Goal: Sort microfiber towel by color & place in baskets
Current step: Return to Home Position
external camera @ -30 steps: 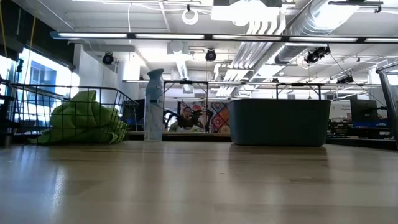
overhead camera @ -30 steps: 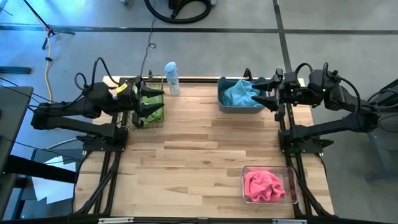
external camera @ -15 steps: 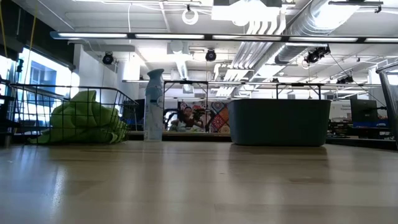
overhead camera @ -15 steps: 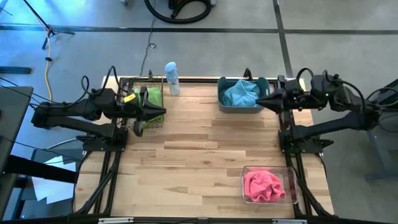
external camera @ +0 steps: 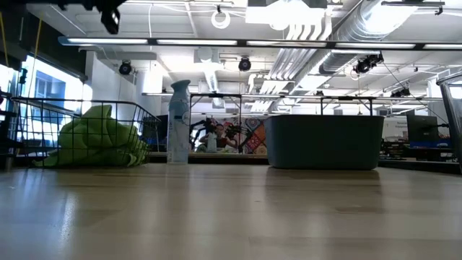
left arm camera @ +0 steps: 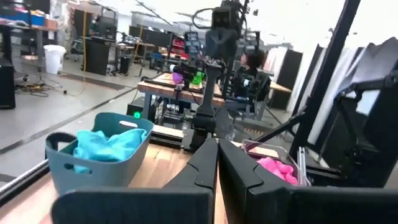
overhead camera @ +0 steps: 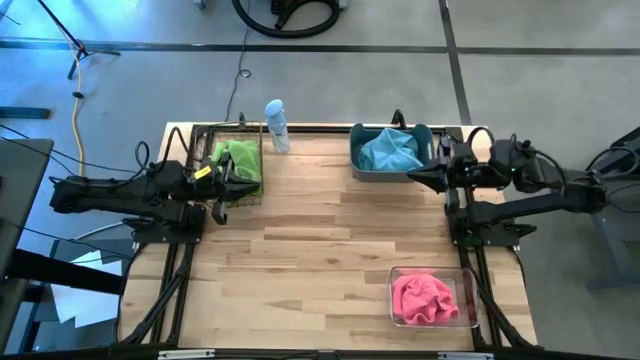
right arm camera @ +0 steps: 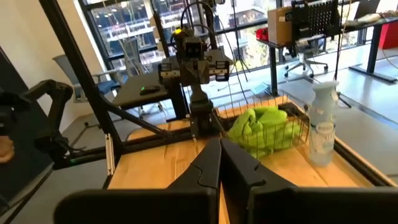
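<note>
A lime green towel point(overhead camera: 238, 157) lies in the black wire basket point(overhead camera: 205, 135) at the far left. The grey-blue tub point(overhead camera: 358, 160) at the far right holds a teal-blue towel point(overhead camera: 388, 150). In the clear box point(overhead camera: 465, 290) near the front right lies a pink towel point(overhead camera: 422, 298). My left gripper point(overhead camera: 250, 183) is shut and bare, pointing level over the wire basket's near end. Just off the tub's right near corner, my right gripper point(overhead camera: 410, 175) is shut and bare. Each wrist view shows its own fingers closed together point(left arm camera: 216, 149) point(right arm camera: 219, 146).
A white-and-blue spray bottle point(overhead camera: 276, 124) stands at the far edge between the wire basket and the tub. The middle of the wooden table point(overhead camera: 320, 250) is bare. Beyond the table is a workshop with desks and other robot rigs.
Both grippers have shut with nothing in them. My left gripper has come down and drawn back slightly toward the near edge. My right gripper has drawn away from the tub toward the near edge. The towels have stayed in place.
</note>
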